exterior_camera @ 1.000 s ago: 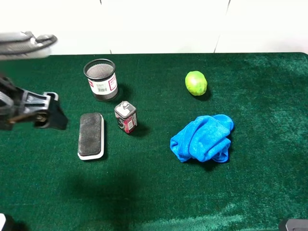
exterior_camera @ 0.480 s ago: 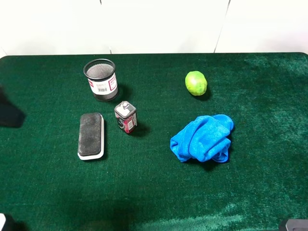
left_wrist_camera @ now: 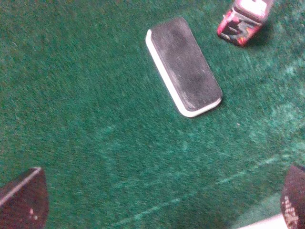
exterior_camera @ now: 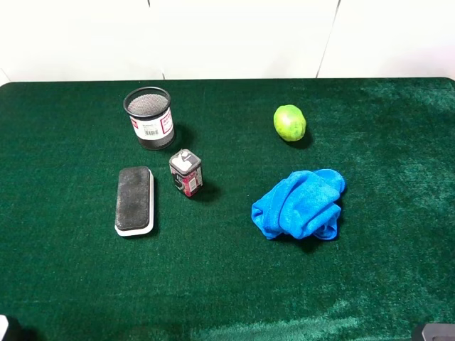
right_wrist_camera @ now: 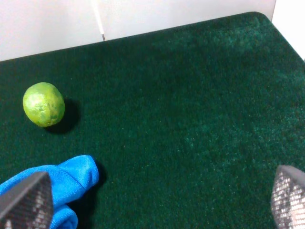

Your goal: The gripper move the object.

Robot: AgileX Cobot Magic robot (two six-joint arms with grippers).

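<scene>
the left gripper [left_wrist_camera: 162,210] has left the overhead view, fingers spread wide. flat black-topped, white-based eraser [exterior_camera: 134,200] lies untouched; small can [exterior_camera: 186,172] at its two o'clock.

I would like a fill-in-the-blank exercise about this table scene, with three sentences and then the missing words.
1. The flat black-felt board eraser with a white base lies just left of the small red-and-grey ____.
2. The crumpled ____ cloth sits in front of the round green fruit.
3. The black mesh cup stands ____ on the green felt table.

Missing words: can; blue; upright
</scene>
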